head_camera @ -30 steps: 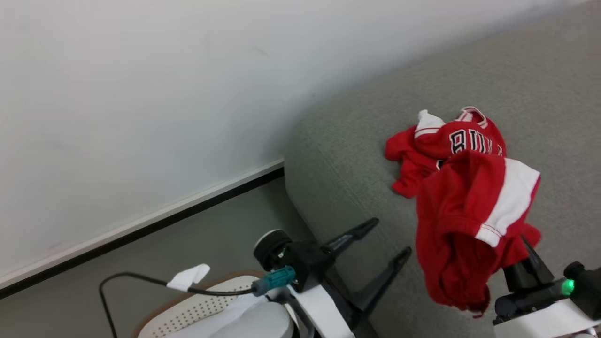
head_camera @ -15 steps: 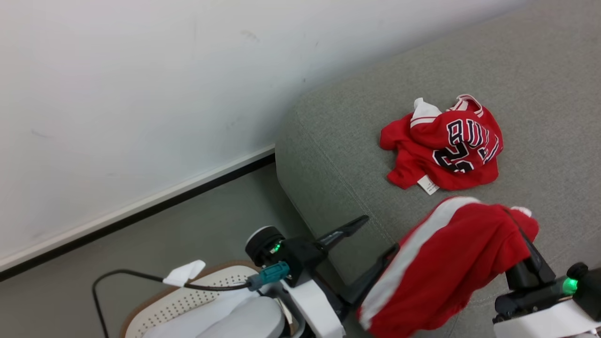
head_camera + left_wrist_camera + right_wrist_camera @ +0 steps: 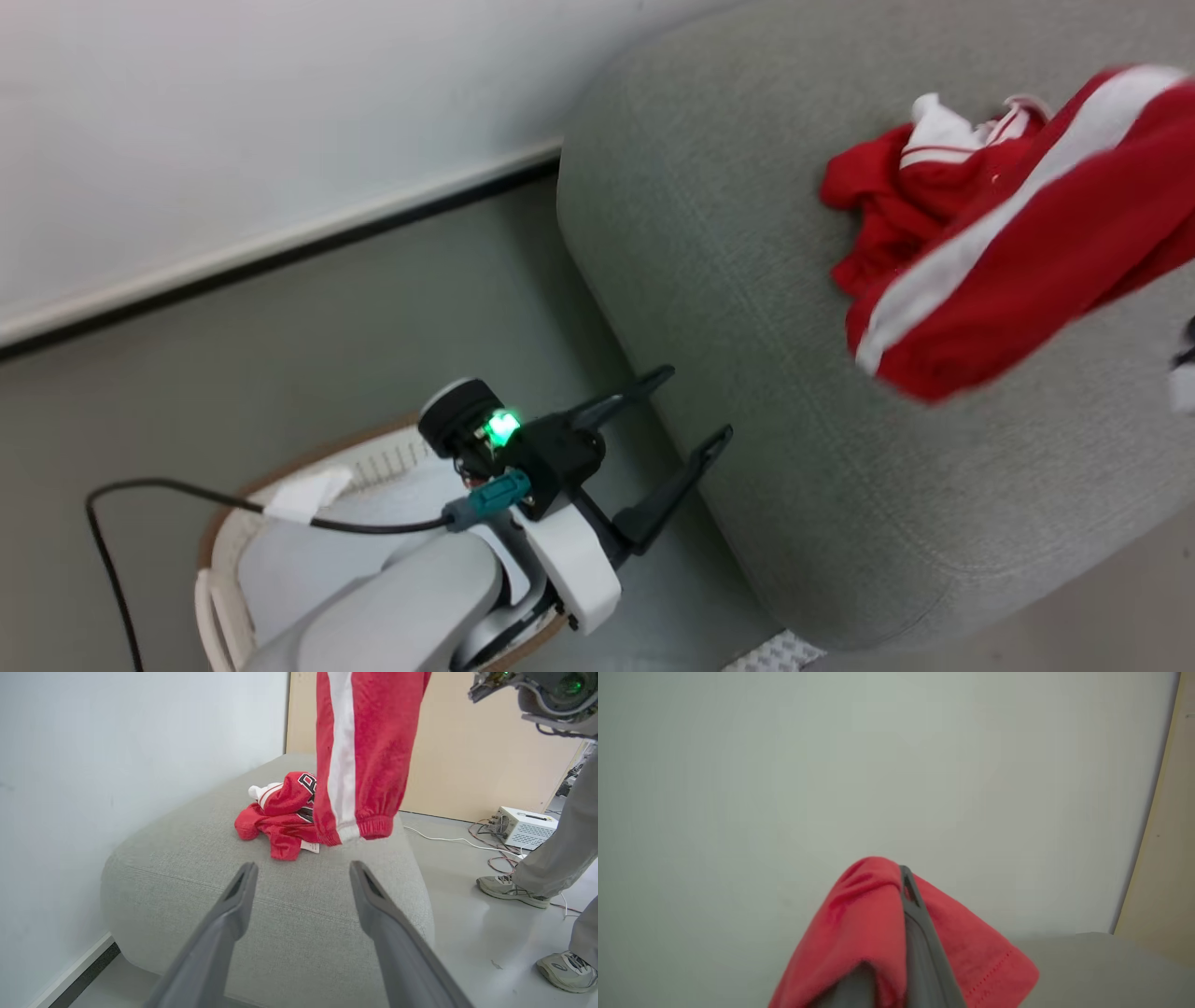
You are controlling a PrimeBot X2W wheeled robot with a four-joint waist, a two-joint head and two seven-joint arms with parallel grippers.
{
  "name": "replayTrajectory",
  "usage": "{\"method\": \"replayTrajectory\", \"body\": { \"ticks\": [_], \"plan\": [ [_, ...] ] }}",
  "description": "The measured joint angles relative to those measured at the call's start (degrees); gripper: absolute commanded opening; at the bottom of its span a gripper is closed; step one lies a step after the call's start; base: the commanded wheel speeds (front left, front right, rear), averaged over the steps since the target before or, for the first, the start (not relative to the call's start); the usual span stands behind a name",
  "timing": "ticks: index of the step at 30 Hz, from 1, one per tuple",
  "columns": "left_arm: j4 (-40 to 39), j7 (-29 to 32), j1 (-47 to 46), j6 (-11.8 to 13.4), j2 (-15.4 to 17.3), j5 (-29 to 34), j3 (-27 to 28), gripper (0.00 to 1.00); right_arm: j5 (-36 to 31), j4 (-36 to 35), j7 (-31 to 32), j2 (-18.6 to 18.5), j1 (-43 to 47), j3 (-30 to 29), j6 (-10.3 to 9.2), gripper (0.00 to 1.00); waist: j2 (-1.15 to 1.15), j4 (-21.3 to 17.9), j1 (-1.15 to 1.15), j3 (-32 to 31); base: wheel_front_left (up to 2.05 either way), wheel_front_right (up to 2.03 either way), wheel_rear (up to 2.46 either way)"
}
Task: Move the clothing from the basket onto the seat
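Your right end effector (image 3: 903, 873) pinching red clothing (image 3: 369, 742), its leg dangling above seat (image 3: 280, 914). Jersey (image 3: 275, 816) lying there. Your left end effector (image 3: 695, 403) spread, empty, beside seat edge, near basket (image 3: 383, 455). Grey floor (image 3: 327, 345), white wall (image 3: 233, 112).

Head: down onto seat (image 3: 728, 280). Left wrist: level, near, same seat. Right wrist: facing wall (image 3: 784, 765).

Light: bright, even and soft across the sofa (image 3: 747, 392); no lamp or window shows.
Shadows: a faint dark band on the floor (image 3: 373, 327) along the sofa's foot, and soft shade in the folds of the red trousers (image 3: 1008, 280) above the sofa.
Glare: a green lamp (image 3: 502, 427) beside the sofa blooms past its own outline.
Blur: the head view smears the red trousers; the left wrist view holds them sharp.
Focus: in the right wrist view the cloth nearest the lens is soft, and the wall (image 3: 784, 765) behind the sofa is featureless.
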Motion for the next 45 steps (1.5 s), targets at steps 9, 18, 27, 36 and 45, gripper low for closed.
{"method": "replayTrajectory", "body": {
  "ticks": [9, 18, 27, 36, 45],
  "plan": [
    [-6.22, 3.42, -4.15, -0.79, 4.83, 2.25, -0.1, 1.0, 1.11, 7.43, 3.26, -7.16, -13.4, -12.81, 0.0, 0.0, 0.0, 2.93, 0.01, 10.9, 0.0, 0.0, 0.0],
    [-11.07, 5.66, -7.36, -0.79, 8.4, 3.13, 0.94, 1.0, -6.25, 21.65, 10.1, -5.34, -20.51, -16.02, 0.0, 0.0, 0.0, 5.86, 0.01, 19.89, 0.0, 0.0, 0.0],
    [-11.96, 5.56, -7.97, -0.52, 9.76, 3.18, 1.49, 1.0, -9.76, 35.19, 23.08, -2.7, -23.18, -14.15, 0.0, 0.49, 0.0, 9.0, 0.0, 23.73, 0.0, 0.0, 0.0],
    [-9.83, 3.68, -7.48, 0.16, 8.62, 2.53, 1.41, 1.0, -9.38, 34.9, 26.89, -3.65, -24.19, -11.22, 0.0, 1.0, -0.01, 9.67, 0.0, 20.26, 0.0, 0.0, 0.0],
    [-4.43, -0.14, -4.23, 1.96, 5.84, -0.51, 2.42, 1.0, -7.37, 28.05, 31.83, -7.09, -18.31, -3.98, 0.0, 1.0, 0.0, 10.11, -0.01, 12.11, 0.0, 0.0, 0.0]
  ]
}}
